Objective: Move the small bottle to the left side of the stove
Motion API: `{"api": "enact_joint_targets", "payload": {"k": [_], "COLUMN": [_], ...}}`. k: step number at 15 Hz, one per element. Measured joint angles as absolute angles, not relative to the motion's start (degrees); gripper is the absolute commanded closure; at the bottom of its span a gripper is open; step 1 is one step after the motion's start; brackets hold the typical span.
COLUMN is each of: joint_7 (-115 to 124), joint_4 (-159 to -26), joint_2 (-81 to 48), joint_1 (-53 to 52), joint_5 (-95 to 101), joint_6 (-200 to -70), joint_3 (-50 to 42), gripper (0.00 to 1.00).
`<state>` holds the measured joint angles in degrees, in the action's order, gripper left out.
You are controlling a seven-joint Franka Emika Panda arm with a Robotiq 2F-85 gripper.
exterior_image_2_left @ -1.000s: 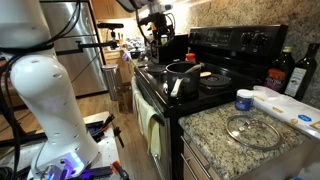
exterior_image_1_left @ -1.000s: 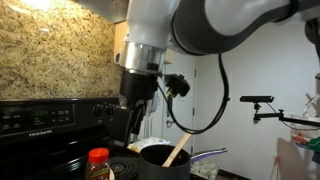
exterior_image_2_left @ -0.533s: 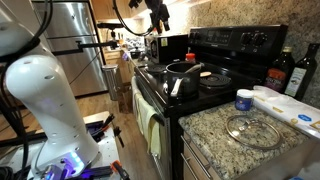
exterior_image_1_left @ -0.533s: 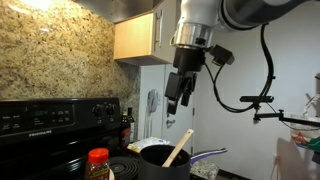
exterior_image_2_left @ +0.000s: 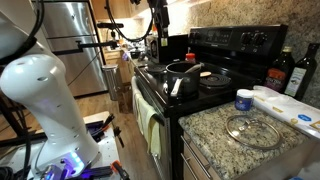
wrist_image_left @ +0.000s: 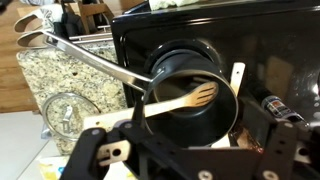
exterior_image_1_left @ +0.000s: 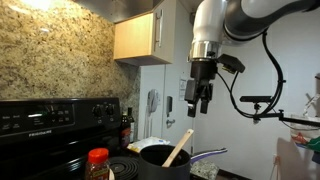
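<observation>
Small bottle [exterior_image_1_left: 97,163] with the red cap is sitting upright on the stove [exterior_image_1_left: 45,117], just beside the black pot [exterior_image_1_left: 160,158] that has a wooden spoon [exterior_image_1_left: 178,148] in it. Gripper [exterior_image_1_left: 198,106] hangs way up above, fingers spread wide, nothing in them.

One stove [exterior_image_2_left: 245,42], two wooden utensils [wrist_image_left: 185,100], one glass lid [exterior_image_2_left: 248,131], two dark bottles [exterior_image_2_left: 283,72]

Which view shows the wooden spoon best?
Wrist view: it looks down into the pot, showing the wooden spoon and its slotted head. In an exterior view only its handle rises above the rim; in an exterior view the pot shows, the spoon too small to tell.
</observation>
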<state>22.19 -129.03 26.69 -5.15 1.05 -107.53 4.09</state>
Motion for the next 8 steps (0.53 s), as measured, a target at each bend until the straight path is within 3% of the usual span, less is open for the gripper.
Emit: {"api": "enact_joint_targets", "payload": {"k": [8], "joint_7": [14.6], "joint_4": [-129.5], "joint_2": [23.7], "joint_1": [-4.7], "joint_5": [-3.2], "joint_6": [-107.5], "joint_3": [2.4], "gripper": [0.00]}}
